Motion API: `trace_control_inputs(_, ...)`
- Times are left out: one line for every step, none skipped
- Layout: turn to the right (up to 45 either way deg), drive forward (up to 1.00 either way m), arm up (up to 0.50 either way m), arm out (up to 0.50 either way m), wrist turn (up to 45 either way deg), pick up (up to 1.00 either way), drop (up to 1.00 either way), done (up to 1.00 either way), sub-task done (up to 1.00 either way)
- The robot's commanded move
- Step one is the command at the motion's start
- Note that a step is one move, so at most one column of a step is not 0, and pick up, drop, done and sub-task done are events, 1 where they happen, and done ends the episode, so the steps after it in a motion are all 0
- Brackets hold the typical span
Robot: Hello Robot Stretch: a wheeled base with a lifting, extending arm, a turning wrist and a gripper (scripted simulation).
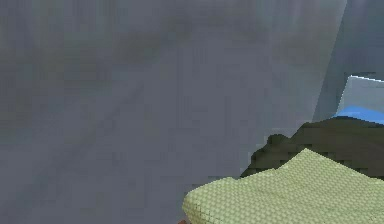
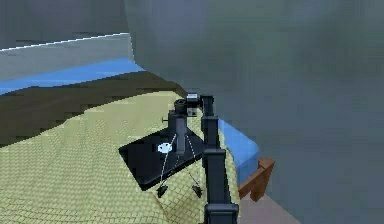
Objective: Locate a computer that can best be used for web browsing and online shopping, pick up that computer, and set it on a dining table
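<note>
A dark, flat, closed laptop [image 2: 145, 160] lies on the yellow-green blanket [image 2: 70, 170] of a bed. The arm [image 2: 215, 170] rises from the bottom edge of the arm side view. Its gripper [image 2: 178, 186] hangs at the laptop, with the thin fingers [image 2: 163, 180] drawn across the laptop's near corner. The gripper holds nothing; the laptop rests on the bed right behind it.
The bed has a dark blanket [image 2: 60, 110], a blue sheet [image 2: 90, 75], a white headboard [image 2: 70, 48] and a wooden frame corner [image 2: 262, 176]. A grey wall [image 1: 130, 90] is close ahead. The bed's blanket [image 1: 290, 190] is at the forward view's lower right.
</note>
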Motion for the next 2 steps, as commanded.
trace_control_inputs(0.0, 0.0, 0.0, 0.0, 45.0, 0.0, 0.0, 0.0, 0.0)
trace_control_inputs(0.0, 0.0, 0.0, 0.0, 45.0, 0.0, 0.0, 0.0, 0.0)
